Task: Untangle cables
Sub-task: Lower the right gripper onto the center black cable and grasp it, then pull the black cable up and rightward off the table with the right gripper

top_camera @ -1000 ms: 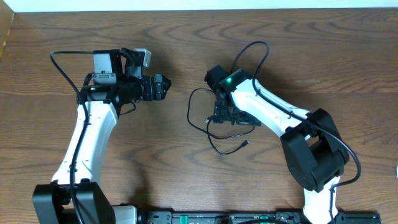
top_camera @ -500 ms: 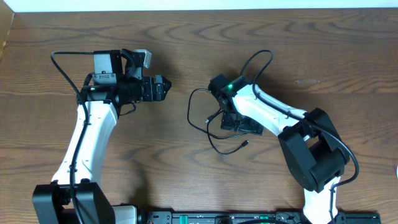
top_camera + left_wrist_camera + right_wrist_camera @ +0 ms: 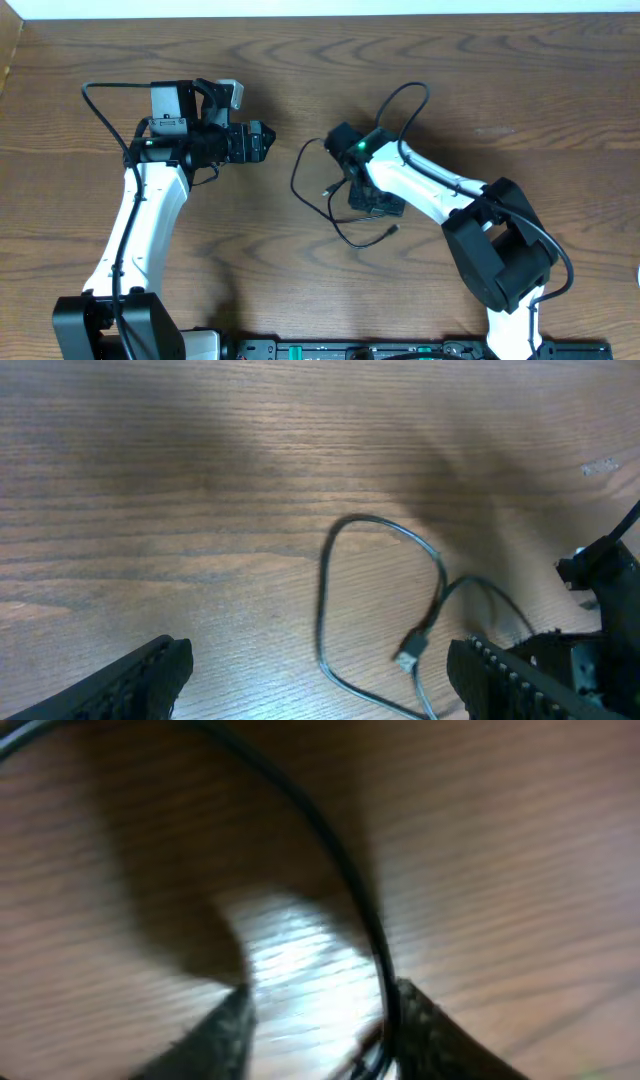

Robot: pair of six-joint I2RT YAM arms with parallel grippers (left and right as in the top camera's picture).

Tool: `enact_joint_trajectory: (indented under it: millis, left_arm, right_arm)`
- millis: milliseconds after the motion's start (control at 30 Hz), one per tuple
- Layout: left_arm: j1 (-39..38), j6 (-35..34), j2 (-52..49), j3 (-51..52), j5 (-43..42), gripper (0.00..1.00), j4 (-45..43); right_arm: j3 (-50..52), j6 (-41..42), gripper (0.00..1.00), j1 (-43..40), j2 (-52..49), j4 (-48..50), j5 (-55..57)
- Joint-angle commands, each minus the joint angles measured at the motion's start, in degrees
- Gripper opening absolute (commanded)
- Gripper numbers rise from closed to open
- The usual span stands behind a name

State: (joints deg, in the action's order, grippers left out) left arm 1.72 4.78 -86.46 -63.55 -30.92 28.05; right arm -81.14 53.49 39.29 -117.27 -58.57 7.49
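Observation:
The cables (image 3: 295,181) are thin dark cords lying in loose loops at mid-table, with one small plug (image 3: 326,190) and another plug end (image 3: 393,231) nearer the front. My right gripper (image 3: 368,200) is down on the table over the tangle. In the blurred right wrist view its fingers (image 3: 228,1025) stand partly closed around bare wood, and a black cable (image 3: 340,860) runs along the inside of the right finger. My left gripper (image 3: 262,141) hovers left of the loop, open and empty. The left wrist view shows the cable loop (image 3: 325,600) and a silver plug (image 3: 408,656) between its wide-apart fingers (image 3: 150,680).
The right arm's thicker black wire (image 3: 400,100) arches above its wrist. Its dark gripper body (image 3: 600,590) fills the right edge of the left wrist view. Brown wooden table (image 3: 250,260) spreads all round the cords.
The right gripper's jaws have narrowed and it has shifted slightly left. The cable loop's left edge has slid slightly left. The left arm has not moved.

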Motion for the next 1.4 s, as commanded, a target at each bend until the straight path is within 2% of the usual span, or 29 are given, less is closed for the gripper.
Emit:
enact_joint_trajectory:
  millis: [0, 33, 67, 267, 567, 867, 1000, 1367]
  left_arm:
    - [-0.17, 0.81, 0.42, -0.42, 0.50, 0.87, 0.00]
    - [-0.17, 0.81, 0.42, -0.42, 0.50, 0.87, 0.04]
    - [-0.17, 0.79, 0.42, -0.42, 0.50, 0.87, 0.20]
    - [-0.17, 0.81, 0.42, -0.42, 0.50, 0.87, 1.77]
    - [-0.17, 0.79, 0.42, -0.42, 0.50, 0.87, 1.95]
    - [-0.17, 0.79, 0.42, -0.42, 0.48, 0.87, 1.92]
    - [-0.17, 0.79, 0.42, -0.42, 0.48, 0.87, 1.95]
    - [-0.17, 0.76, 0.42, -0.42, -0.72, 0.87, 1.90]
  right_arm:
    - [0.31, 0.70, 0.17, 1.22, 1.55, 0.85, -0.37]
    - [0.31, 0.70, 0.06, 1.44, 1.55, 1.22, -0.35]
    - [0.31, 0.70, 0.01, 1.57, 1.55, 1.64, -0.15]
    - [-0.04, -1.92, 0.01, 0.76, 1.57, 4.07, 0.09]
    - [-8.20, -16.72, 0.01, -2.64, 2.43, 1.05, 3.02]
    - [-26.58, -33.27, 0.01, -10.71, 3.19, -10.95, -2.14]
    - [-36.09, -38.05, 0.01, -14.40, 3.19, -18.18, -3.80]
    - [-61.37, -44.00, 0.01, -22.58, 3.19, -34.77, -6.01]
